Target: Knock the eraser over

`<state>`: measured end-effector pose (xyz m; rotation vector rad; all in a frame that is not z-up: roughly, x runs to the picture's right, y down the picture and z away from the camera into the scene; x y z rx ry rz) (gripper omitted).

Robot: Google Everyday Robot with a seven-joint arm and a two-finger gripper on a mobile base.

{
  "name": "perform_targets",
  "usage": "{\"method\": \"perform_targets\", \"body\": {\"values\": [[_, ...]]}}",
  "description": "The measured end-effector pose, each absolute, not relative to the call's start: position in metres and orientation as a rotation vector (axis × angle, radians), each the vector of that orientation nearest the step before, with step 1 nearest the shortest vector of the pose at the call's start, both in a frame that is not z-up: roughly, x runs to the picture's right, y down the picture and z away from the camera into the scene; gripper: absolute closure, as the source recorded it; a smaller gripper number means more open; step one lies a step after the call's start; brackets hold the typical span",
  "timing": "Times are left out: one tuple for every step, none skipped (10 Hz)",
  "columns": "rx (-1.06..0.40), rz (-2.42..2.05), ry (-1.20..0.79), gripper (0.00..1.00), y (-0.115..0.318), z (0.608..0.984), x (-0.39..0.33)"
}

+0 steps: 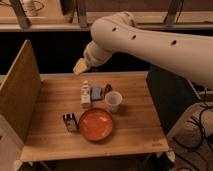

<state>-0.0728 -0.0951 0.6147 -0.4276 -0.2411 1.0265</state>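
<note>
The eraser (70, 121) is a small black block with white marks, standing on the wooden table (50, 100) just left of the orange plate (96, 124). My big white arm (150, 42) reaches in from the upper right. My gripper (80, 66) shows as a tan tip held above the table's far edge, well behind and above the eraser and apart from it.
A tall white-and-tan carton (85, 94), a small blue block (96, 92), a reddish-brown item (107, 88) and a white cup (113, 101) stand behind the plate. A wooden side panel (17, 92) walls the table's left. Cables hang at the right.
</note>
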Motion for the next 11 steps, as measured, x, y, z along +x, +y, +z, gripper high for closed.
{"method": "perform_targets", "body": {"values": [[-0.428,1.027,-0.241,0.29,-0.0951,0.6147,-0.0728],[-0.428,1.026,-0.241,0.29,-0.0951,0.6146,-0.0728],[-0.428,1.026,-0.241,0.33,-0.0951,0.6147,-0.0728],[-0.428,1.026,-0.241,0.42,-0.0951,0.6147,-0.0728],[-0.428,1.026,-0.241,0.50,-0.0951,0.6147,-0.0728],[-0.428,1.026,-0.241,0.60,-0.0950,0.6147,-0.0728],[-0.428,1.026,-0.241,0.66,-0.0950,0.6147,-0.0728],[-0.428,1.026,-0.241,0.74,-0.0951,0.6147,-0.0728],[-0.428,1.026,-0.241,0.83,-0.0951,0.6147,-0.0728],[-0.428,1.026,-0.241,0.95,-0.0951,0.6147,-0.0728],[-0.428,1.026,-0.241,0.99,-0.0951,0.6147,-0.0728]]}}
